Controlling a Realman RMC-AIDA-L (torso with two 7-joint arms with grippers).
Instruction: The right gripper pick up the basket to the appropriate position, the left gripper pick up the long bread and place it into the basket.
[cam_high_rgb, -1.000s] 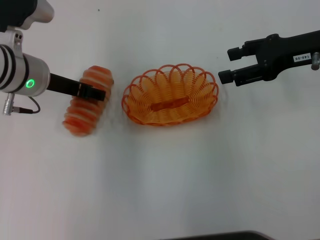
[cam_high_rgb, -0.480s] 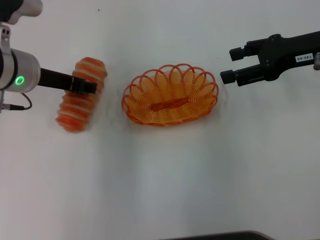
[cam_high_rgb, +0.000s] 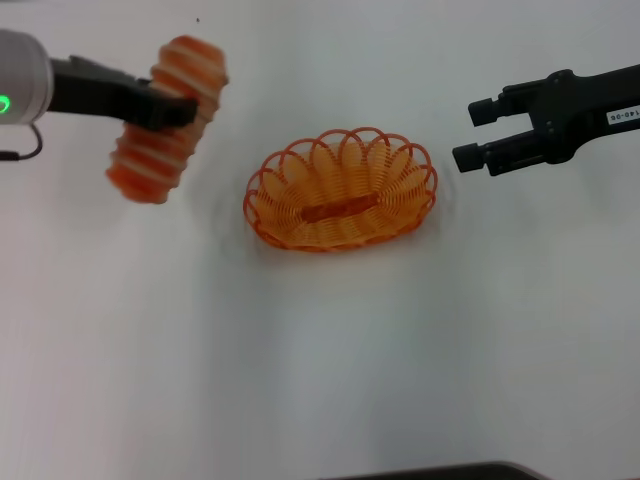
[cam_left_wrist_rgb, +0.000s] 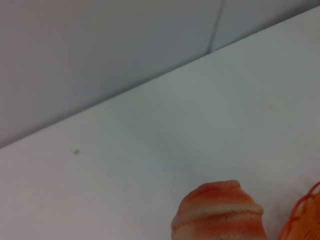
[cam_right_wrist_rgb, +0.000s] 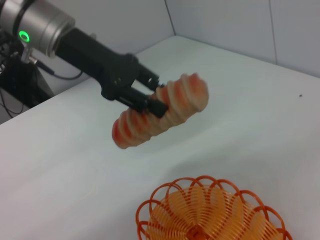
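My left gripper (cam_high_rgb: 172, 108) is shut on the long bread (cam_high_rgb: 168, 118), a ridged orange-and-cream loaf, and holds it in the air to the left of the basket; both also show in the right wrist view, the gripper (cam_right_wrist_rgb: 150, 102) across the loaf (cam_right_wrist_rgb: 162, 109). One end of the bread (cam_left_wrist_rgb: 218, 212) shows in the left wrist view. The orange wire basket (cam_high_rgb: 341, 188) stands on the white table at the centre and also shows in the right wrist view (cam_right_wrist_rgb: 212, 212). My right gripper (cam_high_rgb: 478, 133) is open and empty, just right of the basket's rim.
The white table (cam_high_rgb: 320, 360) stretches in front of the basket. A grey wall (cam_left_wrist_rgb: 100, 50) rises behind the table's far edge. A dark edge (cam_high_rgb: 440, 470) shows at the bottom of the head view.
My left gripper has lifted the long bread off the table and up. My right gripper has drawn back a little to the right, away from the basket.
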